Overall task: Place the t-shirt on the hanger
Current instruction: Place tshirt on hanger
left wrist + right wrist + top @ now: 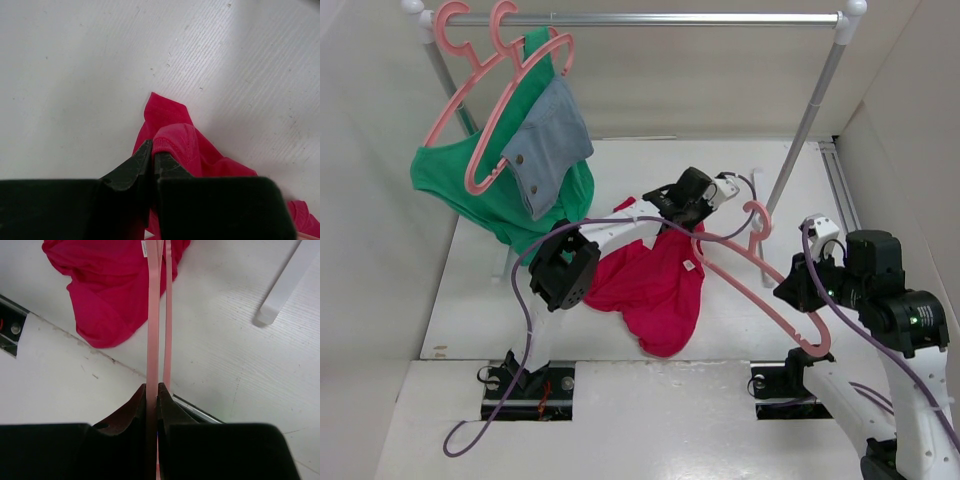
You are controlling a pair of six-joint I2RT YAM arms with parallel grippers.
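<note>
Left claw (151, 149) pinches the crumpled crimson t-shirt (175, 135); right claw (152, 390) clamps the thin salmon-pink hanger (152, 315).

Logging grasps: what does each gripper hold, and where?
Left gripper pinches the t-shirt at a hemmed edge; right gripper clamps the hanger by its thin frame bar.

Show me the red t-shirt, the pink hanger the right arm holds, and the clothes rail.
t-shirt (655, 285), top external view, middle of the crumpled body.
hanger (153, 330), right wrist view, flat bar above the jaws.
clothes rail (650, 18), top external view, middle of the bar.
</note>
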